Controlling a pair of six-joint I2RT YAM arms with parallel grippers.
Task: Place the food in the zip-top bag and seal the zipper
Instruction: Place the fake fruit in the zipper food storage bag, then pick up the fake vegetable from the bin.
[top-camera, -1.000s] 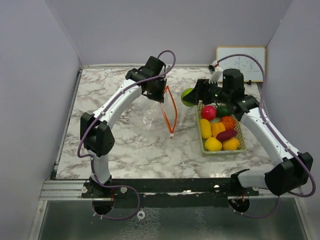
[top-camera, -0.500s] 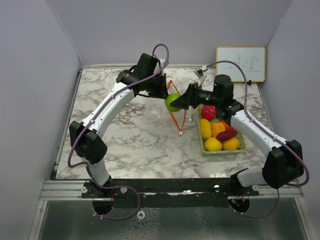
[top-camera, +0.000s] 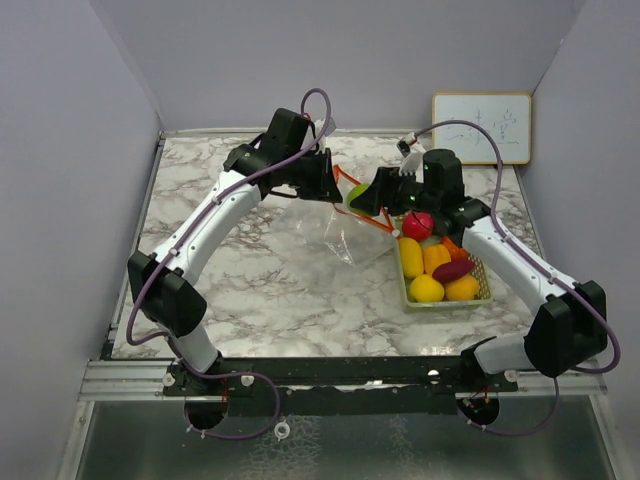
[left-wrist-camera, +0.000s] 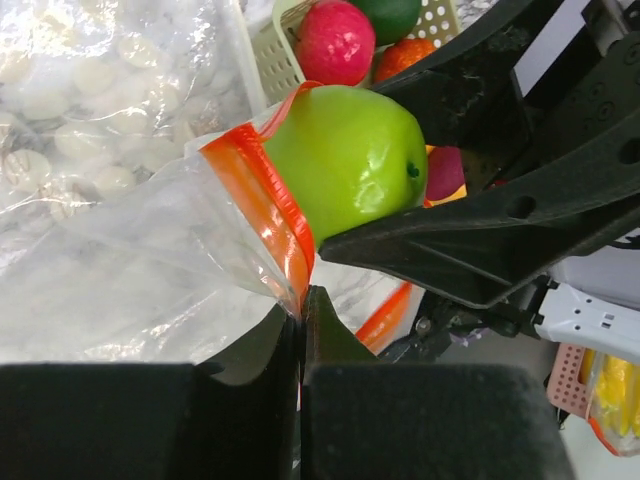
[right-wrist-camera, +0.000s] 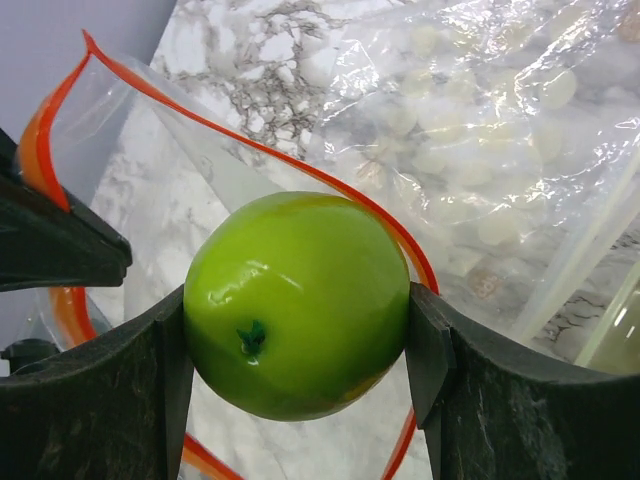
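Right end effector (right-wrist-camera: 300, 340) clamps a glossy green apple (right-wrist-camera: 290, 280) at the mouth of the zip-top bag (left-wrist-camera: 130, 280), about 1 o'clock on the worktop (top-camera: 250, 290). Left end effector (left-wrist-camera: 301, 315) pinches the bag's orange rim shut between its fingers. The apple looks rigid, light and slippery, so it is best gripped across its widest part.

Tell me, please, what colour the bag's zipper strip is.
Orange-red zipper strip; it shows best in the left wrist view.
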